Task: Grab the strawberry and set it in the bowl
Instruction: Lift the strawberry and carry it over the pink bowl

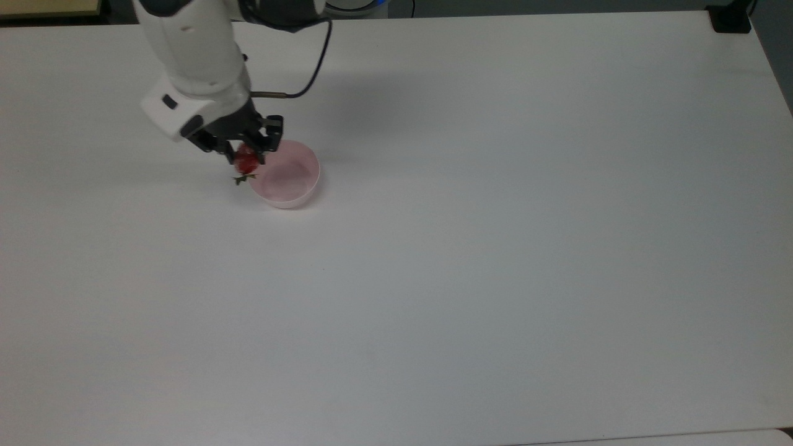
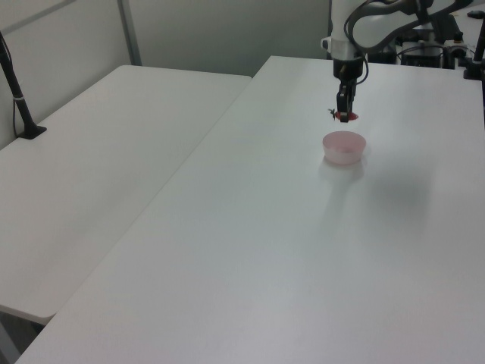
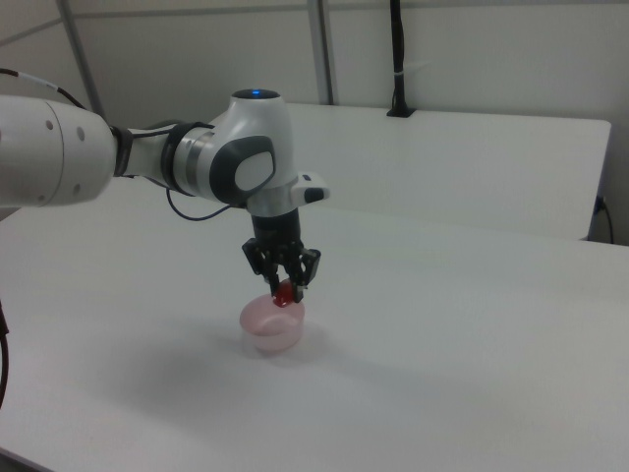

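Note:
The red strawberry (image 1: 246,162) with its green leafy end pointing sideways hangs in the air, held between the black fingers of my gripper (image 1: 243,155). In the top view it sits at the left rim of the pale pink bowl (image 1: 286,176). The right view shows the strawberry (image 3: 284,293) just above the bowl (image 3: 271,326), with my gripper (image 3: 283,285) shut on it. In the left view the strawberry (image 2: 345,116) hangs above the far rim of the bowl (image 2: 344,147).
The white table (image 1: 471,260) spreads wide to the top view's right and bottom. A black mount (image 1: 730,18) sits at its far right corner. A second white table (image 2: 98,174) with a black post (image 2: 17,91) stands at the left view's left.

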